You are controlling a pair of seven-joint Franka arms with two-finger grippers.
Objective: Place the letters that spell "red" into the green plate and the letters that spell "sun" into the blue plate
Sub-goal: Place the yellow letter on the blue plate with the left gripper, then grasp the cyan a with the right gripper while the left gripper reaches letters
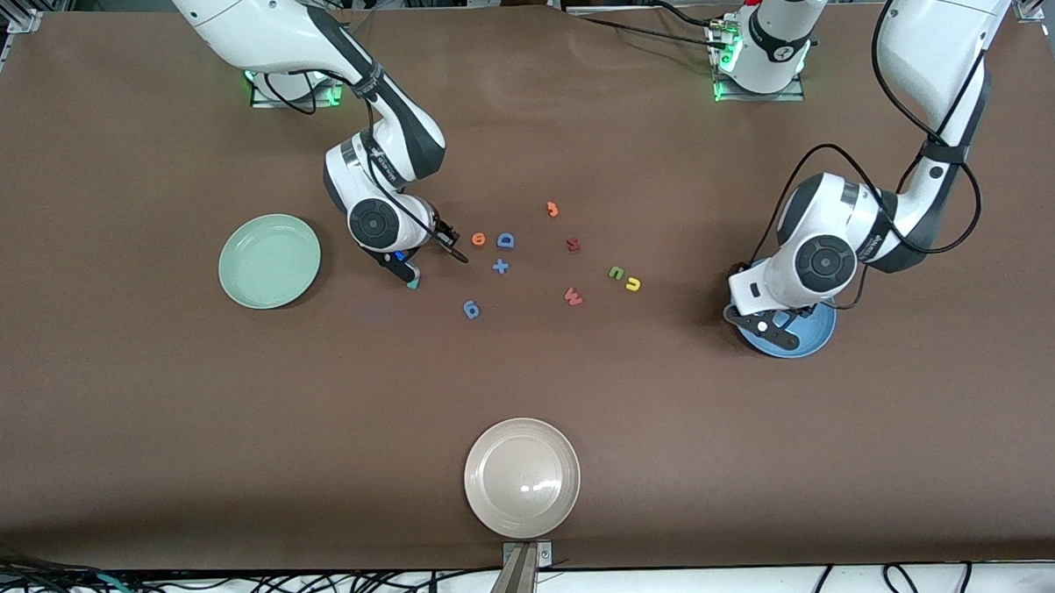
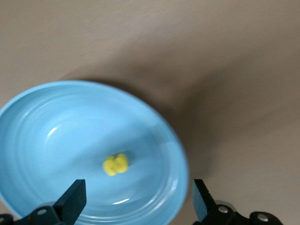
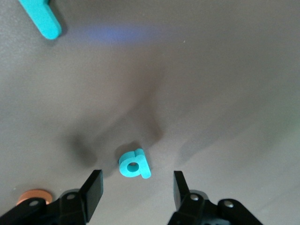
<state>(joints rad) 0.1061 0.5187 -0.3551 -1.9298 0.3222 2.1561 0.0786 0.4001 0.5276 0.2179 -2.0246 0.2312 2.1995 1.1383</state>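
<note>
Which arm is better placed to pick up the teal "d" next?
The right arm. Its tool hangs open directly over the teal "d", which lies flat on the table between the fingers. The left tool is open over the blue plate, where the yellow "s" already lies.

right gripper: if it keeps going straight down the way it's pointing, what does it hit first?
Most likely the teal looped "d": it lies on the table between the open fingers of the right gripper. How high the gripper is above it is unclear.
</note>
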